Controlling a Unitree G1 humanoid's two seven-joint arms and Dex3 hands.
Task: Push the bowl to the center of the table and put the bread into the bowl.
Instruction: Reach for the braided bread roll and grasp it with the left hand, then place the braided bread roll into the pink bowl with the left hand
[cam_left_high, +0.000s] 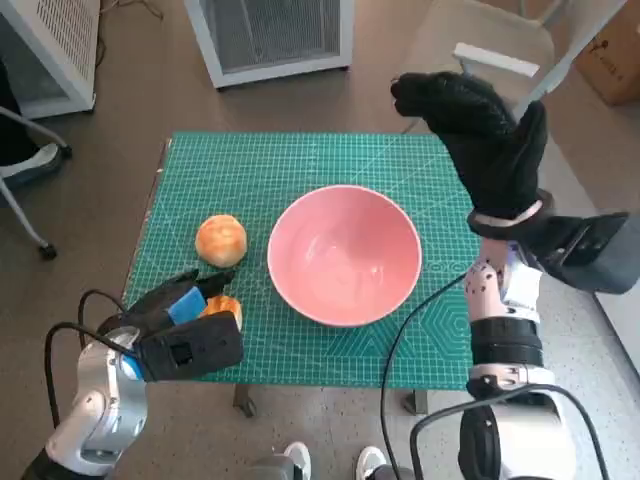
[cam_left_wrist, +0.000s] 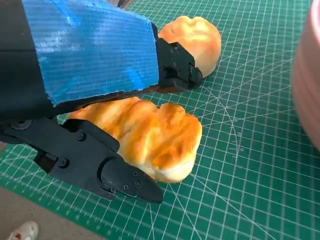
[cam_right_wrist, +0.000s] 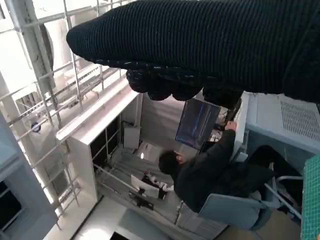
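Nearest my head camera, at seven o'clock, the left hand (cam_left_high: 185, 335) straddles a bread roll (cam_left_wrist: 150, 135); the fingers flank it, but I cannot tell whether they actually grip it. The right hand (cam_left_high: 480, 130) hangs raised at two o'clock, grasping nothing, fingers loosely curled.

Largest first: the green cutting mat (cam_left_high: 260, 165), gridded and matte, covers the table. The pink bowl (cam_left_high: 344, 255), smooth and glossy, sits about central, so I judge pushing done and bread pickup in hand. Next I'd close, lift, and carry toward three o'clock. A second roll (cam_left_high: 221, 240), round, golden, soft-crusted, lies at nine o'clock of the bowl.
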